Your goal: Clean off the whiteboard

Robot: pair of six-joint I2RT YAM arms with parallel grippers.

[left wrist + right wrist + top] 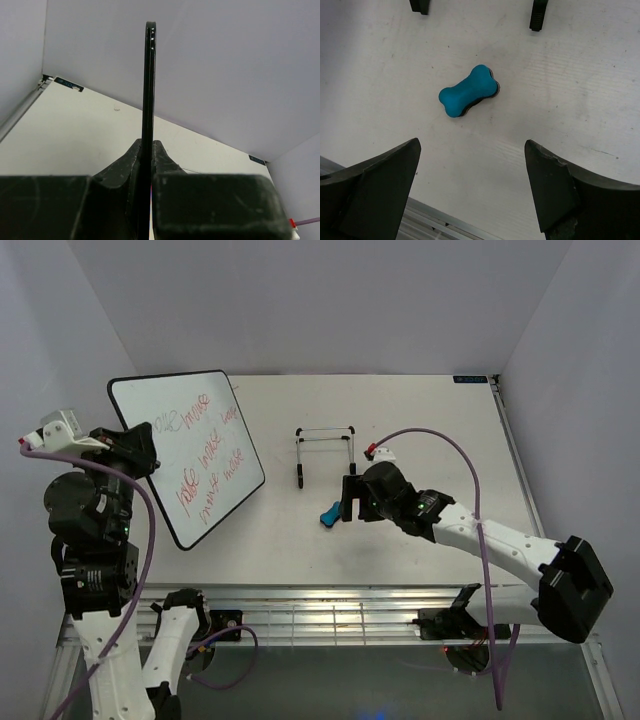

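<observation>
At the left side, the left claw is closed on the left rim of the whiteboard. In the left wrist view the two fingers press the thin black edge of the board from both sides, and the edge stands upright between them. From above, the board is at the far left part of the table, turned at an angle, and red handwritten words in several lines cover its face. I cannot tell if its near corner rests on the table.

In the middle, a black wire stand is on the table, with nothing in it.

Just in front of it, the blue bone-shaped eraser lies flat on the table. The right claw hangs over it with its fingers wide apart and nothing between them. The eraser is in front of the fingertips, not yet between them.

I judge that the step in hand is picking up the eraser, since the board is already held and no word has been wiped. The next move calls for the right claw to advance and go down until the eraser is between the fingers, then to close on it. The eraser lies diagonally to the gap, so a small turn of the wrist may give a better hold on its narrow waist. After that, the eraser must be carried left to the board.

Count: one whiteboard, one eraser, one wire stand, two claws.
</observation>
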